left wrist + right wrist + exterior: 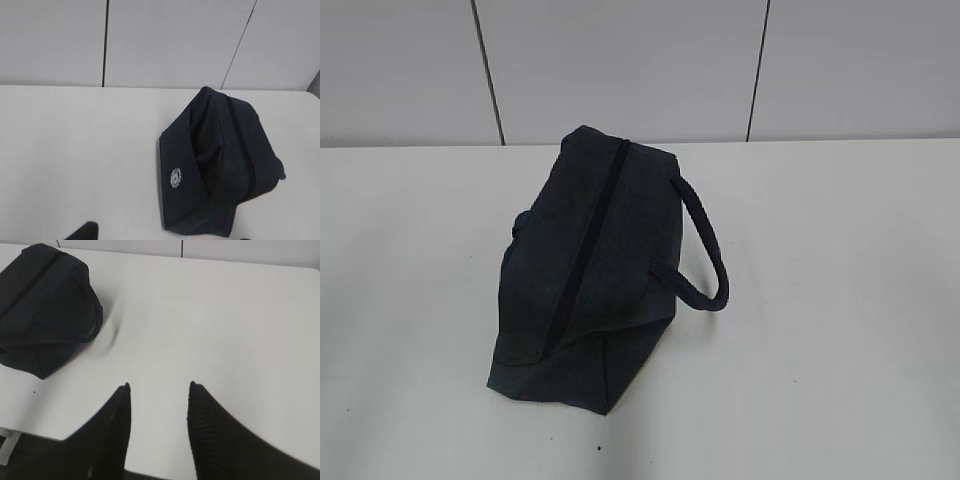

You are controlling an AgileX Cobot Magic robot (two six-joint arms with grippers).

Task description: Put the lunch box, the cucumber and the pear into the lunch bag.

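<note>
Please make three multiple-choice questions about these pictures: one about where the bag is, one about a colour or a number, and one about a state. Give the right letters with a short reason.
1. Where does the large boxy dark navy fabric lunch bag stand?
A. on the white table
B. on a shelf
C. in a gripper

2. What colour is the small round logo on the end of the bag?
A. red
B. white
C. yellow

3. How is the long zipper along the top of the bag?
A. closed
B. wide open with food showing
C. torn off

Answers:
1 A, the bag rests on the table with nothing holding it.
2 B, the left wrist view shows a white emblem on the dark fabric.
3 A, the zipper line runs unbroken and no opening shows.
</note>
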